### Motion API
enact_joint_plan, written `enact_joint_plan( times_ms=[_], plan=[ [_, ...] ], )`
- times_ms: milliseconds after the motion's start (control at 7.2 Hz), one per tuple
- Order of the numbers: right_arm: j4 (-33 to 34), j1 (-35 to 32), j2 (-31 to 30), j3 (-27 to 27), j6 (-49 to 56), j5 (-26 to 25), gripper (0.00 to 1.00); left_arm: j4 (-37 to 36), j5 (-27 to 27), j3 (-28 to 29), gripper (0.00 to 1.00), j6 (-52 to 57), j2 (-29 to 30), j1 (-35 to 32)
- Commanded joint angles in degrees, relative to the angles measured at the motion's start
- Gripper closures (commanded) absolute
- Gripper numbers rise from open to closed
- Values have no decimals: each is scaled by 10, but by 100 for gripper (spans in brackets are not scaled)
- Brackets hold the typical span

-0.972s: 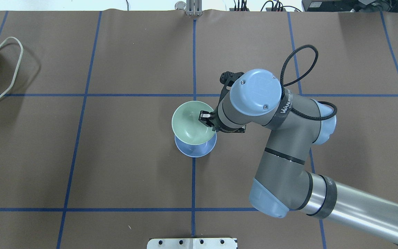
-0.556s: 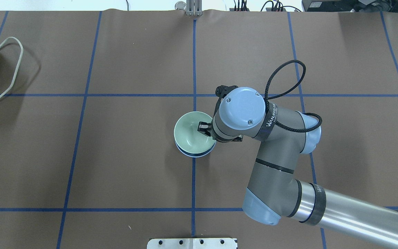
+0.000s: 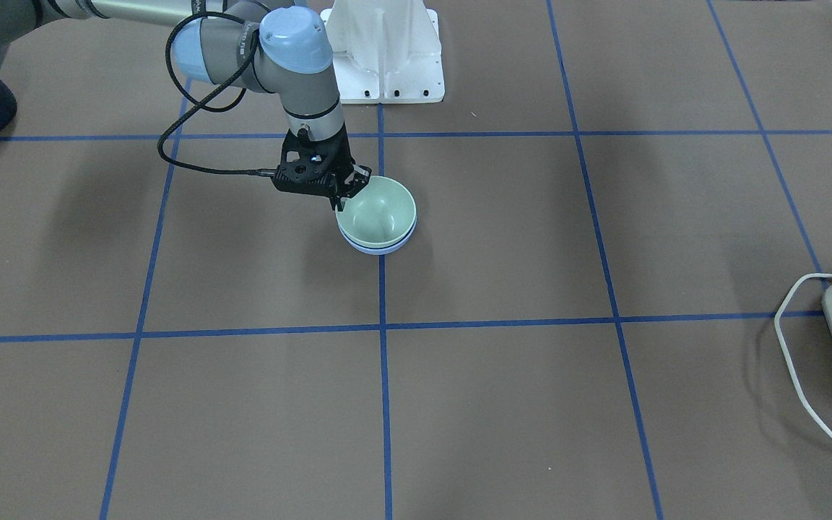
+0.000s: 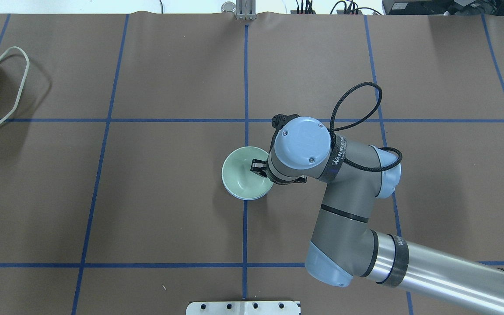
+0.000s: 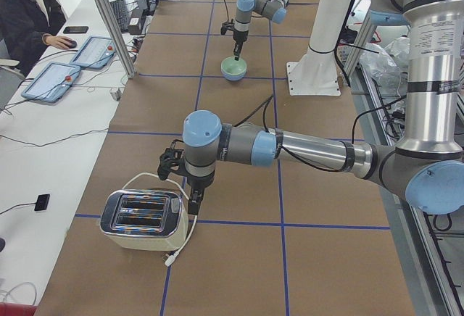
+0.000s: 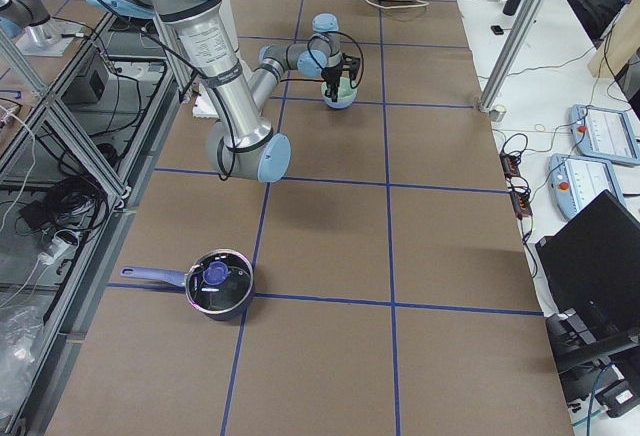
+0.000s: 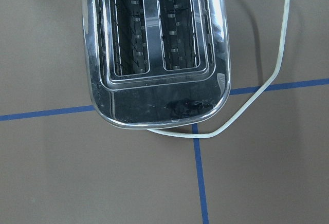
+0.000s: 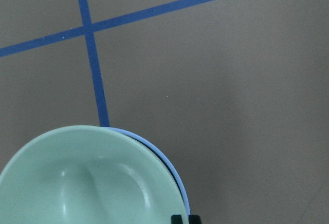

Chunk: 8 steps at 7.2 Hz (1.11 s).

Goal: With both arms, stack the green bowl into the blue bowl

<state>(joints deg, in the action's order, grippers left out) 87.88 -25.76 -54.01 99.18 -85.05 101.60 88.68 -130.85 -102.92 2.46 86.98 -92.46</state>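
My right gripper [image 4: 257, 167], pinching the rim, now has the green bowl [image 4: 243, 177] lowered fully into the blue bowl [image 3: 376, 250]; release remains.

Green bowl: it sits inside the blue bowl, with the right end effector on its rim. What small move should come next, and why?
Probably open the right end effector and release. The green bowl looks fully nested in the blue bowl, with only a thin blue edge showing, so the grip on its rim seems unneeded.
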Motion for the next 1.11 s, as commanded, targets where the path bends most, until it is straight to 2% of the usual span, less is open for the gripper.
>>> enact_joint_plan(
  times_ms=[0, 139, 278, 417, 694, 972],
  plan=[
    [-16, 0, 0, -2, -1, -1, 74, 0, 0, 1, 1, 0, 3, 0],
    [-34, 0, -1, -14, 0, -13, 2, 0, 1, 1, 1, 0, 3, 0],
    [-34, -3, 0, -12, 4, -42, 0, 0, 0, 3, 1, 0, 3, 0],
    [-30, -29, 0, -9, 25, -29, 0, 0, 1, 7, 1, 1, 0, 0],
    [-18, -143, -13, -7, 112, 74, 0, 0, 0, 10, 1, 2, -5, 0],
    [-18, -272, -75, -14, 299, 169, 0, -7, -21, 17, 1, -8, -4, 2]
  ],
)
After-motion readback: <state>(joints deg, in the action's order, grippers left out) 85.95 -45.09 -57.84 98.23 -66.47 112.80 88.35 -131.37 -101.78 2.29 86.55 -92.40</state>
